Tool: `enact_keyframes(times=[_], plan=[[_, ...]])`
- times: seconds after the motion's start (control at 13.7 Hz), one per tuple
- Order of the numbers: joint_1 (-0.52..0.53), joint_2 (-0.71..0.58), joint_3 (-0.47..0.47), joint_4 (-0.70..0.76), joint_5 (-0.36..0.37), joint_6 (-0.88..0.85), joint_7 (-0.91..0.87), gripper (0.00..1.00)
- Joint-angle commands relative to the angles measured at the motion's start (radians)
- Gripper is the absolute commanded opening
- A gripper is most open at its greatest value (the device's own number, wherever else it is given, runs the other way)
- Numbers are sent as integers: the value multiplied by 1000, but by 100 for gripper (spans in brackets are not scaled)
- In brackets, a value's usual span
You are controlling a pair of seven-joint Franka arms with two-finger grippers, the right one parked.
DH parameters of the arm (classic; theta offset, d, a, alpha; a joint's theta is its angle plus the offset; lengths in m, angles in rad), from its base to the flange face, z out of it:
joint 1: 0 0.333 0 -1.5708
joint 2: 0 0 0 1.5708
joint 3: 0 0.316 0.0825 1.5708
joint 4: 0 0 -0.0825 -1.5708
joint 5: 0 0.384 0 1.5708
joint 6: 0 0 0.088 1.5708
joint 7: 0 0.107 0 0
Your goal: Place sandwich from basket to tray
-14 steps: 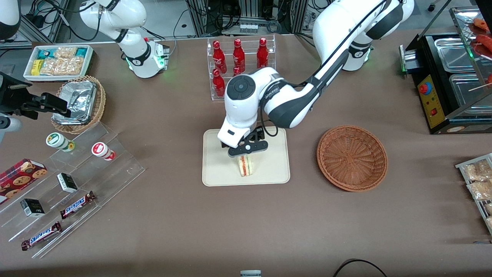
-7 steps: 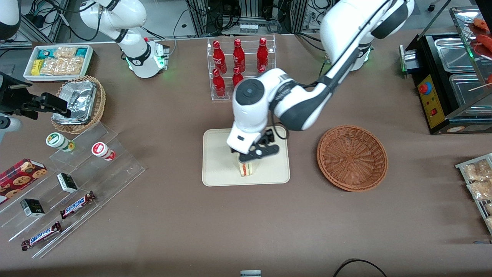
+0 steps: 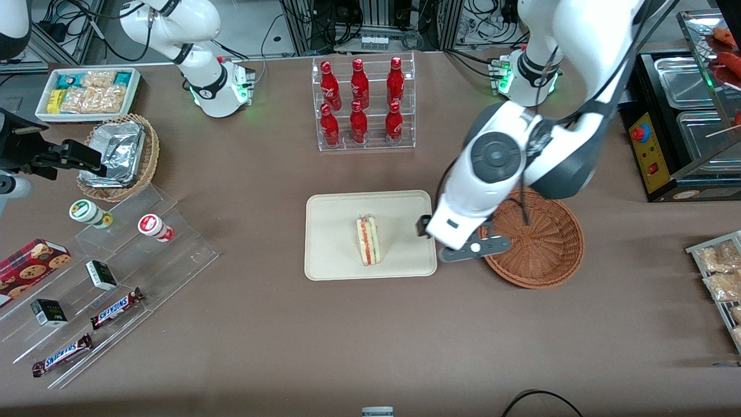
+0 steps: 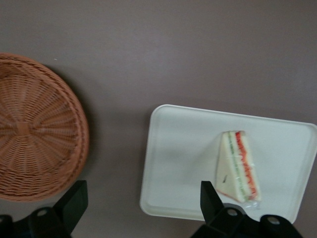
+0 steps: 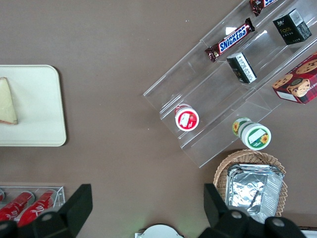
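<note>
Brown tabletop (image 3: 243,324) | gripper (image 3: 463,246) hangs up in the air over the gap between tray (image 3: 330,231) and basket (image 3: 538,243), fingers (image 4: 210,198) spread wide, holding nothing | sandwich (image 3: 368,240) sits on the tray, off toward the parked arm's end from the gripper | basket right beside the gripper, nothing in it

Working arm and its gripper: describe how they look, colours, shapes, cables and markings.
The working arm has glossy white rounded shells with dark grey joint sections and a round dark grey cap with a ringed centre on the wrist. A thin black cable runs along it; green lights glow at its base. The gripper is black, with two blunt wedge-shaped fingers.
</note>
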Motion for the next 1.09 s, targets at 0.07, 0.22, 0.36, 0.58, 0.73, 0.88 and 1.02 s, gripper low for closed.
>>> enact_keyframes(times=[0.07,0.22,0.36,0.58,0.73,0.88,1.02], plan=[[89,-149,-6,-158,-35,-6,108,100],[148,-195,-6,-193,-79,-13,208,100],[200,-228,2,-196,-117,-77,343,100],[271,-278,38,-187,-177,-195,545,100],[258,-318,141,-187,-190,-257,692,100],[258,-353,206,-186,-190,-303,799,100],[255,-387,272,-175,-191,-357,813,100]])
